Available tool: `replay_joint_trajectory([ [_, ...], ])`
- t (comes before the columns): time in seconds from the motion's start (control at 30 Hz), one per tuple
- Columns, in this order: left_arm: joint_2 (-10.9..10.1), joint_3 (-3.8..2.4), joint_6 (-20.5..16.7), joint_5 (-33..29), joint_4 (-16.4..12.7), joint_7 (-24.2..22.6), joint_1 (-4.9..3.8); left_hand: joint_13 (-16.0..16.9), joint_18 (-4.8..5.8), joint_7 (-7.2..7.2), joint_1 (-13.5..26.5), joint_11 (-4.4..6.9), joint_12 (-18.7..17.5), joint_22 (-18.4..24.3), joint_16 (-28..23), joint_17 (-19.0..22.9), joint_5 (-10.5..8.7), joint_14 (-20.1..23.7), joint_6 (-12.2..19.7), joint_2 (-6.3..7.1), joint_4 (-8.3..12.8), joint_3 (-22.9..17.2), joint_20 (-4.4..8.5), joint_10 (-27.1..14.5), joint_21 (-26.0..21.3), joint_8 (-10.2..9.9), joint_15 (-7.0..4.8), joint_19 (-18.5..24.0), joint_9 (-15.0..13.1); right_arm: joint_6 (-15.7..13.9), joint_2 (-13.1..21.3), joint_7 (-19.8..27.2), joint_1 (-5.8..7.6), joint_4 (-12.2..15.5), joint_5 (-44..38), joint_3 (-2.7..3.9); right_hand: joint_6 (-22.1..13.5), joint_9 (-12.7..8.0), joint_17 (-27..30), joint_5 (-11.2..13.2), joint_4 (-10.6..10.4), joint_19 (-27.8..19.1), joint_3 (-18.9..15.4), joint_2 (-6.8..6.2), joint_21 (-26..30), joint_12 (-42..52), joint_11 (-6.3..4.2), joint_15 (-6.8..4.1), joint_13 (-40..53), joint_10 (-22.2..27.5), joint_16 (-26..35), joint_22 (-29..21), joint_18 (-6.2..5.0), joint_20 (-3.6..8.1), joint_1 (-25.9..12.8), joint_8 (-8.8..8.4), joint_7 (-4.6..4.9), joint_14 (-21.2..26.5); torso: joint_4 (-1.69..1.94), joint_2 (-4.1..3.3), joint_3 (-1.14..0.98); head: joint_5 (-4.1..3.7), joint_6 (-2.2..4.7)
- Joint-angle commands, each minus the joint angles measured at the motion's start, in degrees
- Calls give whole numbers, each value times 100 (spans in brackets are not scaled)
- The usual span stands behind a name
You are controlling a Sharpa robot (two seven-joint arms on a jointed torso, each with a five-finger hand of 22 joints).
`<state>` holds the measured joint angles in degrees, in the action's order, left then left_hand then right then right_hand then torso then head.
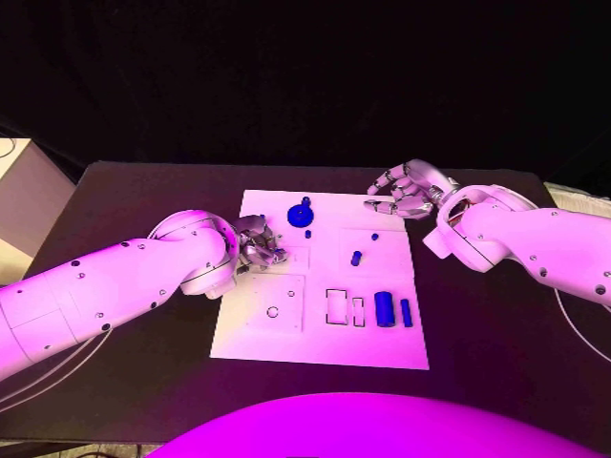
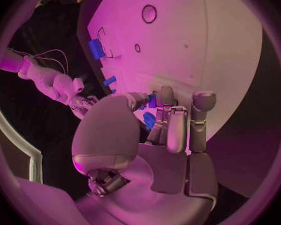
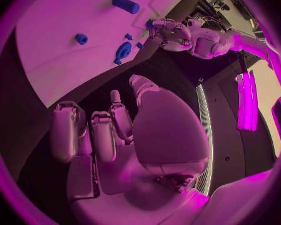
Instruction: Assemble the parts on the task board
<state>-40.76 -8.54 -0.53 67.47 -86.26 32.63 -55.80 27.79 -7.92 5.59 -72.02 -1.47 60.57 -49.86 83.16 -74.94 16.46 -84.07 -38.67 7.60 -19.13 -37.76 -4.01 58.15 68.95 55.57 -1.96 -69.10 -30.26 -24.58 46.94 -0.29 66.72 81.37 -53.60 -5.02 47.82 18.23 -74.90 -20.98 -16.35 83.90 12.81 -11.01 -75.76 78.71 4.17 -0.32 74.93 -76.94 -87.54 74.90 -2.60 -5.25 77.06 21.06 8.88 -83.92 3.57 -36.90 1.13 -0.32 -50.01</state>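
The white task board (image 1: 320,329) lies mid-table. My left hand (image 1: 258,243) hovers at its left edge, fingers curled, pinching a small blue part (image 2: 150,119) between thumb and fingers. A round blue part (image 1: 302,214) stands near the far edge; the right wrist view shows it too (image 3: 123,51). A blue cylinder (image 1: 384,307) and a thin blue bar (image 1: 406,312) lie at the board's right side. Two tiny blue pieces (image 1: 358,258) sit near the middle. My right hand (image 1: 405,191) hangs by the far right corner, fingers loosely bent, holding nothing.
A white box (image 1: 10,205) stands off the table's left edge. Empty recesses (image 1: 345,307) and a round hole (image 1: 273,312) mark the board's near half. Bare black tabletop (image 1: 127,363) surrounds the board.
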Motion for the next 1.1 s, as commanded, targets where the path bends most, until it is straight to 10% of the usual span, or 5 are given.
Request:
replay_joint_trajectory([
  [0.03, 19, 3, -90, -191, -39, -143, 7, -11, 6, -1, 61, 24, 38, -5, 30, -234, 15, -96, 21, 33, 808, -1096, -1, 33, 41, 47, -34, 20, 4, 105, 2, 32, -9, 2, -58, 0, -20, 7, -1140, -43, 8, 204, 37, -7, 19, 32, -5, 0, 303, -32, 27, 731, -35, -9, -36, 28, 1, -494, 0, -2, 2, -2, 1],
  [0.5, -72, -38, 301, -639, -123, -198, 2, -38, -5, -8, 178, 32, 44, 43, 33, -224, 7, -91, -25, 59, 1013, -1333, 0, 71, 31, 108, -37, 67, 35, 133, 6, 22, -18, -3, -59, -1, -20, 7, -1140, -43, 8, 204, 37, -7, 19, 32, -5, 0, 303, -32, 27, 731, -35, -9, -36, 28, 1, -494, 4, 2, 2, -17, 1],
  [0.8, -134, -235, 1106, -1435, -11, -148, -47, -52, -17, -2, 251, 24, 33, 109, 32, -220, -19, -76, -37, 30, 1144, -1426, -6, 53, -4, 97, -29, 141, 74, 135, 6, 17, -20, -11, -59, -3, -20, 7, -1140, -43, 8, 204, 37, -7, 19, 32, -5, 0, 303, -32, 27, 731, -35, -9, -36, 28, 1, -494, 4, 6, -4, -19, 1],
  [1.1, -8, -275, 2101, -2000, 487, -2, -380, -40, -8, -4, 946, 22, 100, -25, 138, -373, -20, -115, -126, -195, 1661, -1755, -13, 47, 107, 68, -23, 172, 205, 131, 7, 7, -20, -18, -60, -5, -20, 7, -1140, -43, 8, 204, 37, -7, 19, 32, -5, 0, 303, -32, 27, 731, -35, -9, -36, 28, 1, -494, -1, -3, -3, -19, 1],
])
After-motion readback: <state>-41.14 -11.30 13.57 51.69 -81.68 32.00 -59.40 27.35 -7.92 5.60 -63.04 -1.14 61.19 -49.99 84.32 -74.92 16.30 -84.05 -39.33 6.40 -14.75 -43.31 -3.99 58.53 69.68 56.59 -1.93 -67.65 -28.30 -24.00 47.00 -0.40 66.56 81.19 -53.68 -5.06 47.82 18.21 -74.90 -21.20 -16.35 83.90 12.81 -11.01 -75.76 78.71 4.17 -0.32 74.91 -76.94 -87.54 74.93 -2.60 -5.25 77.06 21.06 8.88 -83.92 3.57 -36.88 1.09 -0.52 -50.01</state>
